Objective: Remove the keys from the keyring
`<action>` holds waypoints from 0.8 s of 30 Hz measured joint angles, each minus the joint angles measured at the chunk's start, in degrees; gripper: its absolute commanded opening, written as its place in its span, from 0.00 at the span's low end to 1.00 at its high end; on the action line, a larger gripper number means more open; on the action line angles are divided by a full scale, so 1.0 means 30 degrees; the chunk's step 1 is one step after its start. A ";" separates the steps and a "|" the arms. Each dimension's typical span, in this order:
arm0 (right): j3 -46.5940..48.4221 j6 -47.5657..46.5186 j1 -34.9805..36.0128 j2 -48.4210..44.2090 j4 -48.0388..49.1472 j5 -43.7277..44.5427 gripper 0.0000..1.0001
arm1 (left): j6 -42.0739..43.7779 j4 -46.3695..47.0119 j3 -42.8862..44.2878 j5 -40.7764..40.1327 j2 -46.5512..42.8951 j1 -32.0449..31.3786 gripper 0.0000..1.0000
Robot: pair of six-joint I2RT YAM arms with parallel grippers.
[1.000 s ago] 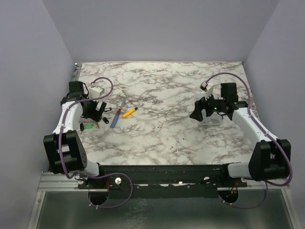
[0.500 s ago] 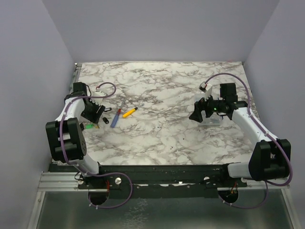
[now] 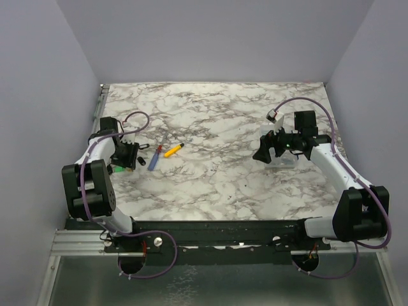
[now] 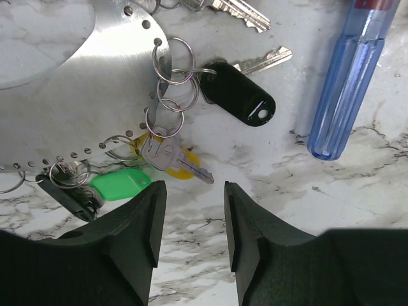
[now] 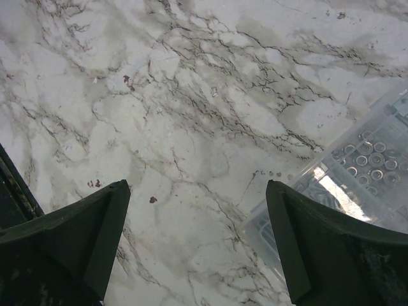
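Observation:
In the left wrist view the keys lie on the marble just ahead of my fingertips: a black-headed key (image 4: 237, 97), a yellow-headed key (image 4: 171, 159) and a green tag (image 4: 120, 185). They hang from a chain of small keyrings (image 4: 172, 83) hooked into a perforated metal plate (image 4: 76, 108). My left gripper (image 4: 192, 189) hovers right behind the yellow key, jaws partly narrowed with only bare marble between them. From above, the left gripper (image 3: 123, 155) covers most of the keys, with the green tag (image 3: 118, 169) peeking out. My right gripper (image 3: 262, 153) stands wide open and holds nothing.
A blue stick (image 4: 347, 95) lies right of the keys; from above it (image 3: 153, 162) sits beside a yellow stick (image 3: 173, 150). Another bare key (image 4: 239, 11) lies at the top. A clear box of small metal rings (image 5: 360, 169) sits by the right gripper.
My left arm has lowered its gripper over the keys, and its jaws have narrowed from wide open. The right arm has not moved.

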 measured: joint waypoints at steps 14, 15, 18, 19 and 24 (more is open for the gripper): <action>0.0000 0.0022 0.0000 0.0000 0.0022 0.0000 1.00 | -0.2965 0.2259 -0.0801 -0.1770 0.1246 -0.0007 0.54; 0.0000 0.0022 0.0000 0.0000 0.0029 0.0000 1.00 | -0.3155 0.2339 -0.0787 -0.1807 0.1282 0.0000 0.54; 0.0000 0.0022 0.0000 0.0000 0.0029 0.0000 1.00 | -0.3738 0.2652 -0.0670 -0.1996 0.1435 0.0000 0.58; 0.0000 0.0029 0.0000 0.0007 0.0022 0.0000 1.00 | -0.3869 0.2732 -0.0634 -0.2047 0.1464 -0.0007 0.59; 0.0000 0.0029 0.0000 0.0000 0.0029 0.0000 1.00 | -0.4503 0.3359 -0.0576 -0.2157 0.1596 -0.0007 0.55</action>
